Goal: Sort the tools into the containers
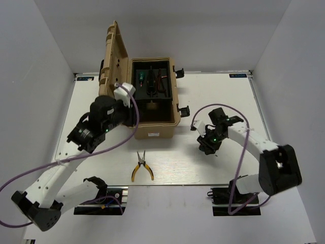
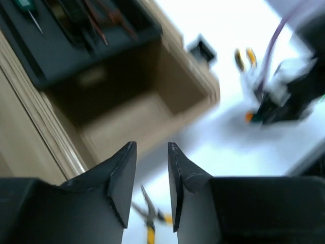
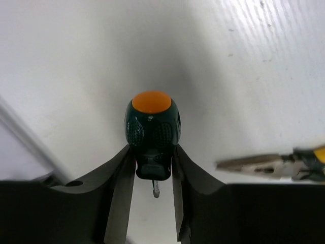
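Note:
The tan toolbox point(image 1: 152, 127) stands open at the back middle, lid up to the left. Its black inner tray point(image 1: 167, 68) holds a green-handled screwdriver point(image 1: 139, 76) and a black tool and red-handled pliers. One yellow-handled pliers point(image 1: 141, 166) lies on the table in front of the box and shows blurred in the left wrist view point(image 2: 148, 216). My left gripper point(image 1: 122, 114) hovers at the box's left front, open and empty point(image 2: 152, 157). My right gripper point(image 1: 204, 146) is shut on a green screwdriver with an orange cap point(image 3: 152, 127). A second pliers point(image 3: 269, 163) lies beside it.
The toolbox's lower compartment point(image 2: 127, 112) is open and bare in the part I see. Black latches point(image 1: 184, 111) stick out on the box's right side. Purple cables point(image 1: 122, 142) loop from both arms. White walls close in the table on three sides.

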